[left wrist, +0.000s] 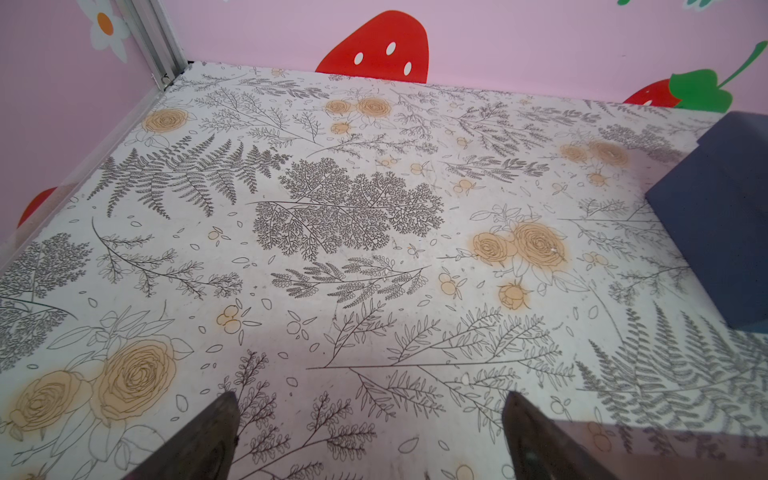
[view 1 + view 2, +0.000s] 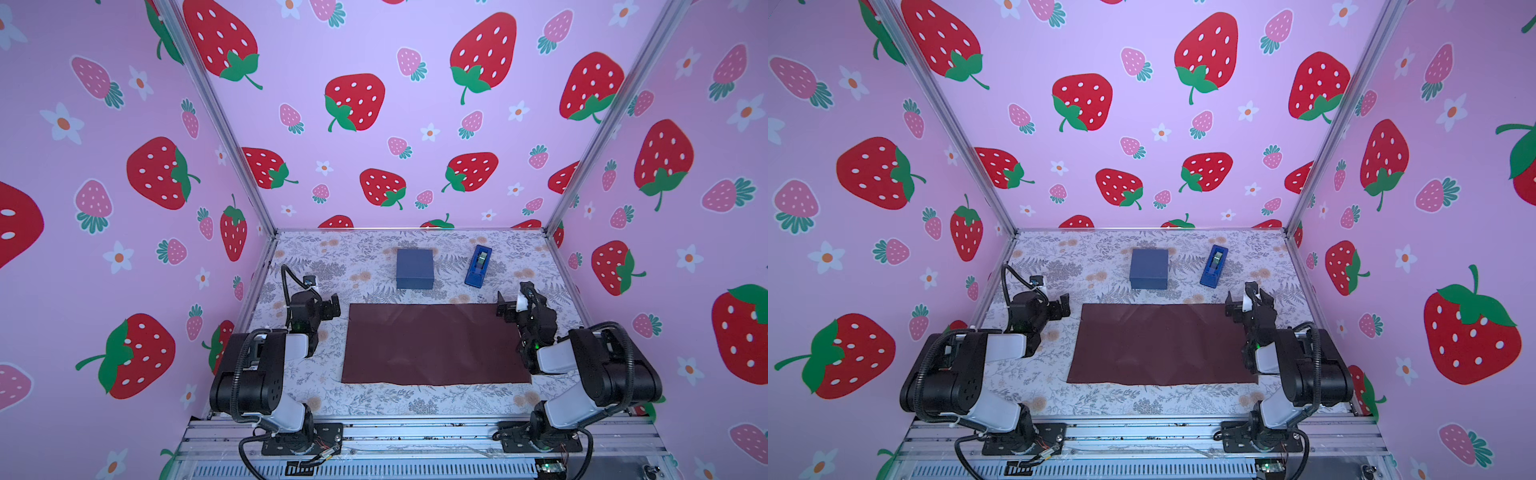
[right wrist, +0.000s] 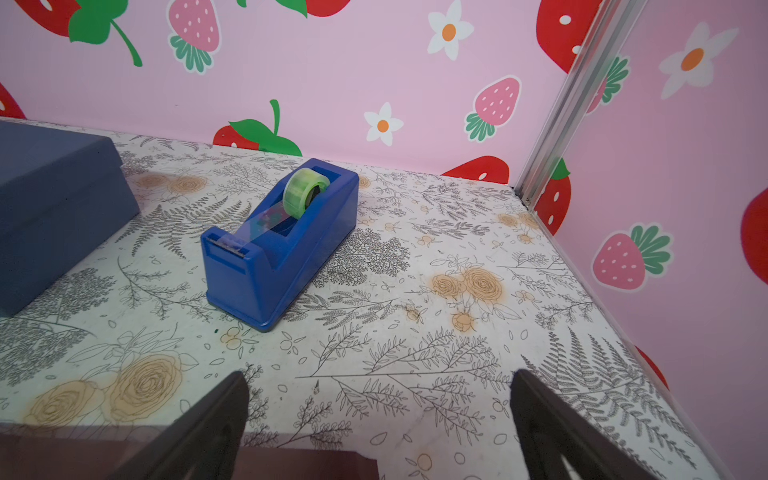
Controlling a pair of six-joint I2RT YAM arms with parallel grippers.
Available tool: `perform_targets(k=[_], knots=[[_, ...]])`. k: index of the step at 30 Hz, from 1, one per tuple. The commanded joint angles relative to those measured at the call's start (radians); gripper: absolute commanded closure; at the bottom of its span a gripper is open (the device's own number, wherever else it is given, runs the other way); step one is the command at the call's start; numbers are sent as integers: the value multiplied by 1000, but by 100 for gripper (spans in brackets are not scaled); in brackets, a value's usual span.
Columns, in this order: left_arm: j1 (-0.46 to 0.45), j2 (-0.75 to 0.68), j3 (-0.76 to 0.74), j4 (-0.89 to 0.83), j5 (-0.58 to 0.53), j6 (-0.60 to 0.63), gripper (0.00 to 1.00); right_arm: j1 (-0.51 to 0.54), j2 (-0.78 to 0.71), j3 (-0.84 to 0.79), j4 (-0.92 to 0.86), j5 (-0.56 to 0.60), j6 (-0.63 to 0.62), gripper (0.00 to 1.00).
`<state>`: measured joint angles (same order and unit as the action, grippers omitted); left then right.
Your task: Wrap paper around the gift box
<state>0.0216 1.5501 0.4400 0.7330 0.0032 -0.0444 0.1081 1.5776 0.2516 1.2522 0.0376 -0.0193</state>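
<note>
1. Located the gift box (image 2: pixel 414 268) at the far middle of the table (image 2: pixel 374 401), beyond the far edge of the paper (image 2: pixel 432 345) and apart from it. Logged it as a squarish, matte slate-blue cardboard body with flat faces and crisp edges.
2. Found the paper lying flat on the near middle of the table, between the two arms. Logged it as a thin maroon rectangular sheet, several times wider than the box, with faint diagonal creases and a slightly wavy near edge.
3. Found the tape dispenser (image 3: pixel 278 245) to the right of the gift box, apart from it. Logged it as narrow, glossy bright-blue moulded plastic, carrying a translucent greenish tape roll (image 3: pixel 305 193) with a strip drawn to the front cutter.
4. Recorded the table as covered in a pale printed sheet with grey fern line-work and tan roses.
5. Confirmed the left gripper (image 1: pixel 370 397) released, with dark tapered fingers (image 1: pixel 216 428) spread wide and nothing between them. Placed it over bare table just left of the paper's far left corner.
6. Confirmed the right gripper (image 3: pixel 380 374) likewise released and empty. Placed it at the paper's far right corner, on the near side of the tape dispenser.
7. Recorded the walls (image 2: pixel 374 104) as smooth pink panels printed with strawberries and daisies, set in ribbed aluminium posts (image 2: pixel 224 116).
</note>
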Motion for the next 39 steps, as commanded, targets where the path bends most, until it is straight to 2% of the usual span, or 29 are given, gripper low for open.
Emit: perform_targets(k=[1,4,6,11,16,20,23,27,30,32,39], knots=[[-4,1,22,22,-3,18,1,-6,-4,19,-7,22,16,0],[-8,-3,19,25,-8,16,1,-6,-6,16,-2,23,15,0],[-12,-29,52,-58,-8,26,1,1,-20,16,-6,41,15,0],[-16,-107,119,-236,-26,14,1,21,-157,102,-269,47,1,0],[-42,-203,220,-471,-80,-35,0,29,-244,197,-538,33,66,0],[-68,-252,341,-725,-10,-121,3,31,-293,255,-769,-52,181,5],[-104,-262,430,-913,81,-205,16,30,-324,278,-925,-68,282,7],[-193,-251,513,-1122,213,-266,17,11,-301,333,-1151,-92,379,10],[-277,-248,523,-1210,216,-313,17,-25,-243,361,-1272,-211,400,12],[-318,-246,518,-1254,235,-345,17,-38,-224,358,-1332,-248,423,14],[-397,-309,397,-1325,216,-405,17,-44,-220,313,-1442,-215,472,12]])
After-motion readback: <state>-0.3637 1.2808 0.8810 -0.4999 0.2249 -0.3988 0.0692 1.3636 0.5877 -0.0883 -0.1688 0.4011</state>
